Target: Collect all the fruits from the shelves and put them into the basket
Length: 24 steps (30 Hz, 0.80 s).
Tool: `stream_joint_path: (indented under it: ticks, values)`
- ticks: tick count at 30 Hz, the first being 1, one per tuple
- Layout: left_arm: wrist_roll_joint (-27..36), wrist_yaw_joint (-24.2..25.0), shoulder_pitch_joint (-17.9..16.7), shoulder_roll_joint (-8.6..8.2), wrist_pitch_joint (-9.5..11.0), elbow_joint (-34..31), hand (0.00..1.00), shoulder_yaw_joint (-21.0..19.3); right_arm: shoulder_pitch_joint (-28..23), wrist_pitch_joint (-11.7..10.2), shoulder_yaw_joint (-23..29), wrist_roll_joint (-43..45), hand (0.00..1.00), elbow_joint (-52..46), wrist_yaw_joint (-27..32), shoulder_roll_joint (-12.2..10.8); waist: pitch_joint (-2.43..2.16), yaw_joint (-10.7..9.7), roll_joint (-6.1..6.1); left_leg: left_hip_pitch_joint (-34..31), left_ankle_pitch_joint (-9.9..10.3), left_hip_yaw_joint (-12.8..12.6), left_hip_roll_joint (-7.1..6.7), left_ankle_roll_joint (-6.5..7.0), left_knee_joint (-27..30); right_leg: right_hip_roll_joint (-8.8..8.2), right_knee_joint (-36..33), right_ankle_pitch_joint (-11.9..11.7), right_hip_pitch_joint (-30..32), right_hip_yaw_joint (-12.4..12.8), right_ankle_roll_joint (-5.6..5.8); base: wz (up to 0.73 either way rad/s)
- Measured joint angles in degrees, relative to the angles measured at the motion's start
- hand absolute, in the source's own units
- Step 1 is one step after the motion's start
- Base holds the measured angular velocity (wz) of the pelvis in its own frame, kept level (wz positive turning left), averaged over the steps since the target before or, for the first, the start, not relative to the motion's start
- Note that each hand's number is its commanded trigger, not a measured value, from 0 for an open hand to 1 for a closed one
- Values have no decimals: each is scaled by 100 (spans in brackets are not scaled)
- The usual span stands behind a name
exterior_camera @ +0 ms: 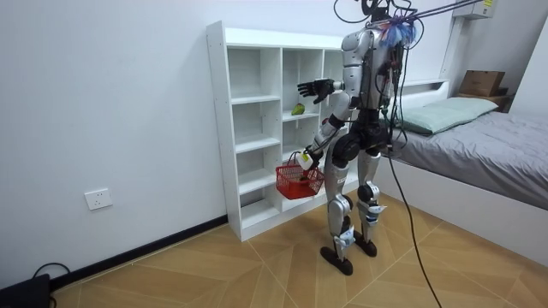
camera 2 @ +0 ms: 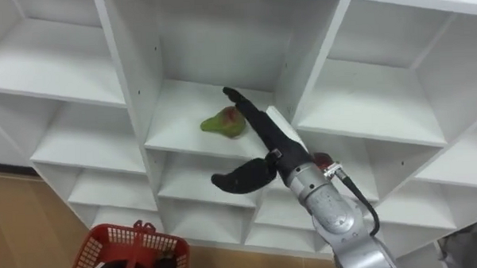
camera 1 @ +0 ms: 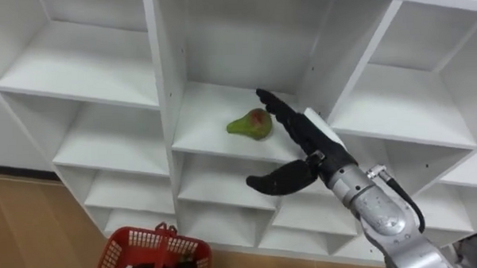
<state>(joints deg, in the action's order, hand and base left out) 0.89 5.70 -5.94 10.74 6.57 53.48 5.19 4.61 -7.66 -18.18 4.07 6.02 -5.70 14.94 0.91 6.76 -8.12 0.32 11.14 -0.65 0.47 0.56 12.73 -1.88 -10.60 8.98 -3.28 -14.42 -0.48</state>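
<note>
A green pear with a red blush lies on a middle shelf of the white closet. My right hand is open at the front of that compartment. Its straight fingers reach past the pear's right side, close to it, and the thumb hangs spread below the shelf edge. A red wire basket hangs low at my left, and my left hand is curled round its handle. In the room view I stand upright facing the closet, right arm raised to the pear.
The closet's other compartments around the pear hold nothing but a red apple. A bed stands behind me at the room view's right. Wooden floor lies open on the room view's left.
</note>
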Motion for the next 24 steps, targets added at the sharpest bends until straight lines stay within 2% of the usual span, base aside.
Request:
stream_joint_path:
  ticks: [4,5,8,11,18,24]
  values:
    - [-61,86,7,71,-1,-118,100,-65,150,-27,119,-162,0,45,203,118,18,156,-57,-127,22,108,-6,-5,101,4,1,0,50,-16,0,11]
    - [-123,107,7,108,1,-139,100,-103,185,-42,203,-158,0,103,229,135,11,164,-90,-184,21,142,-16,-5,119,3,-1,0,81,-24,0,12]
    - [-205,143,24,242,-1,-148,100,-69,625,-96,249,-172,0,550,382,134,14,90,-139,-399,21,254,-41,-4,262,-11,-13,-5,170,-165,-8,22]
    - [-400,227,93,295,-5,-152,100,-39,1061,-109,307,-213,0,1035,444,136,14,137,-143,-508,9,313,-39,-2,298,-23,-16,-11,229,-298,-17,16]
    - [-510,383,240,348,-29,-112,100,21,1743,-154,310,-271,0,2016,716,159,16,295,-160,-683,-14,409,-39,-19,304,-19,-25,-16,405,-329,-25,6]
    - [-509,346,353,340,-133,-66,100,65,1972,-152,298,-388,0,2463,962,169,24,322,-165,-872,-21,507,-72,-15,403,-62,-32,-14,533,-349,-22,9]
